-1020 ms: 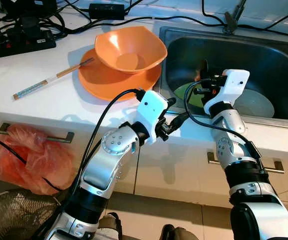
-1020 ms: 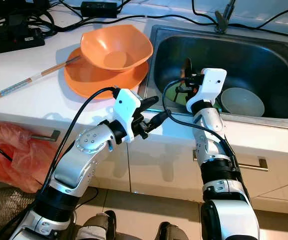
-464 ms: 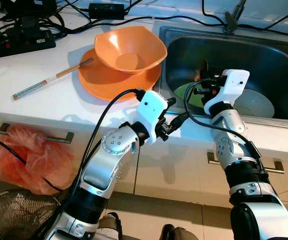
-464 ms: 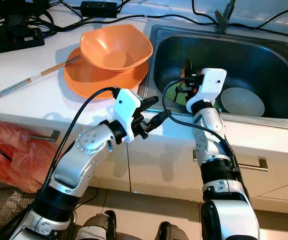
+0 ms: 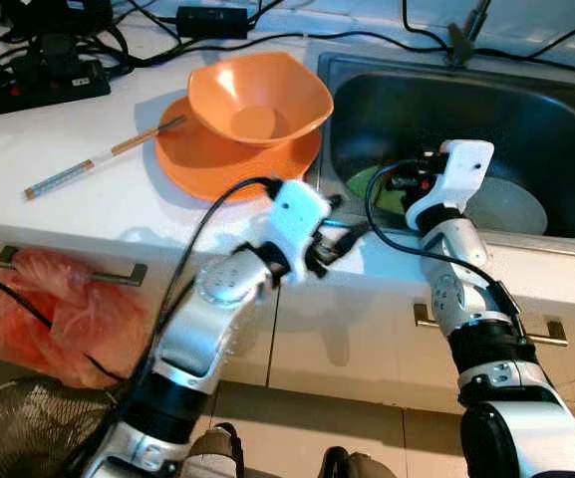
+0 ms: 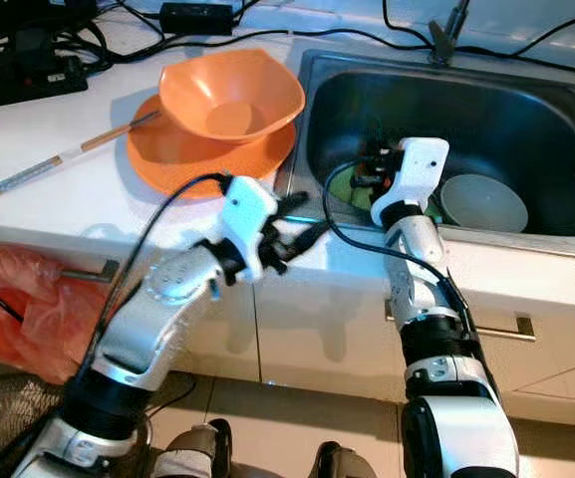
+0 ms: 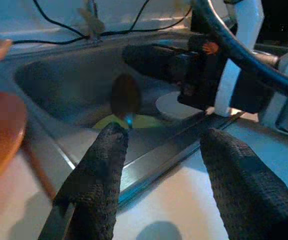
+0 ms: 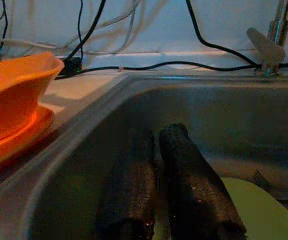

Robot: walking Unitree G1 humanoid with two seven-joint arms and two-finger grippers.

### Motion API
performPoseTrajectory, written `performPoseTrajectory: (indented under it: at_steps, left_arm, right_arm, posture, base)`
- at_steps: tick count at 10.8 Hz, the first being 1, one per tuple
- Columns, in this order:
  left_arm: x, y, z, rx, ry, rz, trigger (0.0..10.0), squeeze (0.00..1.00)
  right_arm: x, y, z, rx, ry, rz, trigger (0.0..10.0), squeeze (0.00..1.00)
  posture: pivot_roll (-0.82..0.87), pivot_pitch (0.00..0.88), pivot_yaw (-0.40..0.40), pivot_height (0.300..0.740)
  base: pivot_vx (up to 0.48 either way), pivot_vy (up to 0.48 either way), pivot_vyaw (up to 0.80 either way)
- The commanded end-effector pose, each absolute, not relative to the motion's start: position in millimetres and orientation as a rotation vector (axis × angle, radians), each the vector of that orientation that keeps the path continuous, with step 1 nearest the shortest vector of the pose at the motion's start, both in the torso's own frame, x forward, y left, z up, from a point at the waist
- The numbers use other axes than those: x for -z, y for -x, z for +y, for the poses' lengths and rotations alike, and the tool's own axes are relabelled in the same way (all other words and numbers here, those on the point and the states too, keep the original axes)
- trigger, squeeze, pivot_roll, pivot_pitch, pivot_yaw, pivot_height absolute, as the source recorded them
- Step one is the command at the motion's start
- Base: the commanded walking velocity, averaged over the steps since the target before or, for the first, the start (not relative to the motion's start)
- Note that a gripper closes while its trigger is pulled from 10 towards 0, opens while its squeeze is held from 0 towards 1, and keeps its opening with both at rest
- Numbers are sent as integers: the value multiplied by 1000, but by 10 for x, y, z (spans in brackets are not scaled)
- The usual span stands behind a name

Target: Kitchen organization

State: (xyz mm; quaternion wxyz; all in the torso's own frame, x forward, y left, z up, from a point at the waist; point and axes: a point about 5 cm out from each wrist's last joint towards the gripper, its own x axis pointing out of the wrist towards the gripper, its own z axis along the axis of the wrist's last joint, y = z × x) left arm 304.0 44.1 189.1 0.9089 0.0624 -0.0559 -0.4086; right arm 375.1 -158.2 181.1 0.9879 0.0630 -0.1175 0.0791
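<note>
Sink (image 5: 526,129) holds a green plate (image 8: 263,210); right hand (image 8: 156,145) together, left hand (image 7: 158,145) apart.

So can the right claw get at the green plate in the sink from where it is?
Probably yes: the right claw, fingers together, already hangs over the steel sink, well above the green plate, with nothing between them.

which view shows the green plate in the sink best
The left eye view: the green plate lies on the sink floor below the right gripper. The left wrist view catches its edge; the right wrist view, a pale corner.
</note>
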Motion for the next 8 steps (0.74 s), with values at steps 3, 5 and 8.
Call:
performPoseTrajectory:
  at_steps: [3, 5, 8]
  left_arm:
    - [-1880, -3028, 436, 840, -135, -110, 10000, 0]
    - [-1883, -3028, 436, 841, -137, -111, 10000, 0]
    - [-1947, -3101, 495, 753, -128, -156, 10000, 0]
  right_arm:
    - [-1631, -3730, -1605, -144, -109, -164, 10000, 0]
    - [-1661, -3732, -1619, -135, -109, -178, 10000, 0]
    - [-1854, -3733, -1629, -124, -137, -259, 10000, 0]
  posture:
    - [218, 154, -41, 740]
    - [217, 152, -40, 740]
    - [212, 160, -42, 740]
  base:
    - [0, 0, 0]
    - [0, 0, 0]
    - [0, 0, 0]
